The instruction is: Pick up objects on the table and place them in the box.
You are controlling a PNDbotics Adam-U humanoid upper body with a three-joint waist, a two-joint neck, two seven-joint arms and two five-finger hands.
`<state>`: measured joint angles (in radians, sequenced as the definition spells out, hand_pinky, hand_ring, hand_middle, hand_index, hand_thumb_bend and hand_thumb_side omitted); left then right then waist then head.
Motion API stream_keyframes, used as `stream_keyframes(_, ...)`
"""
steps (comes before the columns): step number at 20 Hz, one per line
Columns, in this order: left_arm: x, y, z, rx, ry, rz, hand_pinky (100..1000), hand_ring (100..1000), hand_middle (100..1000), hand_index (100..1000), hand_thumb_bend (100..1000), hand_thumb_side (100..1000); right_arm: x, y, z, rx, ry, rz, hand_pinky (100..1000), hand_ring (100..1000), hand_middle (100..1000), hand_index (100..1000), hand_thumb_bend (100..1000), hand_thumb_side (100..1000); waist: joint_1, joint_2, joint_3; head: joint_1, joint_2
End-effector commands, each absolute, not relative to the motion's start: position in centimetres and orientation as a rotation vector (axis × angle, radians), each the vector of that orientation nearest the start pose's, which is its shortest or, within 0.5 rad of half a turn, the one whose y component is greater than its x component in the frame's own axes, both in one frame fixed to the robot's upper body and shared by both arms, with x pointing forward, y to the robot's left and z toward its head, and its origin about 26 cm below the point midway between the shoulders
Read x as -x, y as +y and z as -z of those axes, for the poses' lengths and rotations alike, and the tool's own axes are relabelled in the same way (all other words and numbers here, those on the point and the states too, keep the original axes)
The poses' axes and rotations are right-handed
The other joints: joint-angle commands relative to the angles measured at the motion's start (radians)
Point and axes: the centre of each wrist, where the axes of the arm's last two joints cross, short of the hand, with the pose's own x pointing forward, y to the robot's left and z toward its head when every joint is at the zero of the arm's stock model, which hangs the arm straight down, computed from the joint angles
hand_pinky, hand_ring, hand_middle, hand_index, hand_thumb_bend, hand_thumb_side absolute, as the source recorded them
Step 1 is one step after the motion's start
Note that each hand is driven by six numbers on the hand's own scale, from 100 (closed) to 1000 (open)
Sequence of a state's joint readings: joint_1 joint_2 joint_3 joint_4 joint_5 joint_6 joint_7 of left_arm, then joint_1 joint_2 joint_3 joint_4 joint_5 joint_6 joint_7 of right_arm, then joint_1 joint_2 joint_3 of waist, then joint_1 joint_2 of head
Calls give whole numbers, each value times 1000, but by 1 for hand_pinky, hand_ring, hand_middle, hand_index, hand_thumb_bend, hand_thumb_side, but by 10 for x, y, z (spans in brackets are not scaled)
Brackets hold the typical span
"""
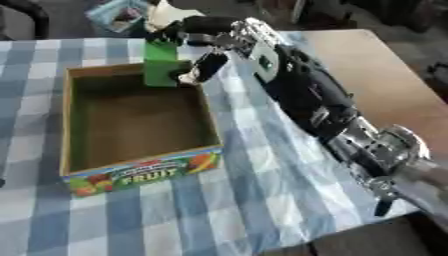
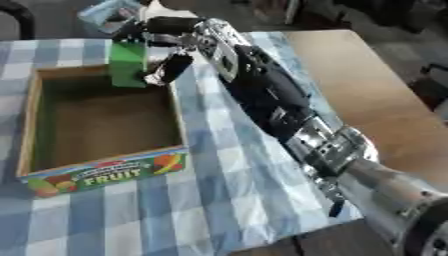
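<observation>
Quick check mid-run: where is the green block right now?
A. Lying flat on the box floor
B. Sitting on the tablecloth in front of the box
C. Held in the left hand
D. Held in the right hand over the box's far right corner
D: the right hand has its fingers curled round the green block above the far right corner of the box, whose floor is bare.

A blue-and-white checked tablecloth [image 1: 254, 190] is seen; a green block [image 1: 161, 64], a brown box [image 1: 131, 122] with a multicoloured "FRUIT" front, a black-and-silver arm [image 1: 315, 100]
</observation>
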<state>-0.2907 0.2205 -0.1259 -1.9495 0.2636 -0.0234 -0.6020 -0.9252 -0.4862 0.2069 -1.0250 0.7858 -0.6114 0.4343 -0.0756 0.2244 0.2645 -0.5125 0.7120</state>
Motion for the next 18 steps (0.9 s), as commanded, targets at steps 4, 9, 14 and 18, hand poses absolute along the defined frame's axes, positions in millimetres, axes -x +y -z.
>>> stream_keyframes(4,-300,217,-183,676,-2143,838,724,640,615,812,100,637,-466,-250,-219,807,-1730,-2065,843,834,845,1000,248,764,8,-19,-4,2,4)
stream_keyframes(9,-299,219,-184,678,-2155,788,732,644,617,816,100,638,-460,-246,-225,947,-1746,-2162,902,901,1000,1000,382,880,10,-20,-17,8,5)
stream_keyframes(14,-299,221,-183,674,-2154,781,733,644,617,817,100,634,-455,-256,-234,1031,-1847,-2103,892,890,1000,1000,395,771,13,-27,-36,21,8)
stream_keyframes(18,-298,225,-180,665,-2151,768,734,644,616,817,100,633,-450,-283,-246,1046,-1961,-1907,855,858,980,1000,284,644,14,-36,-56,46,11)
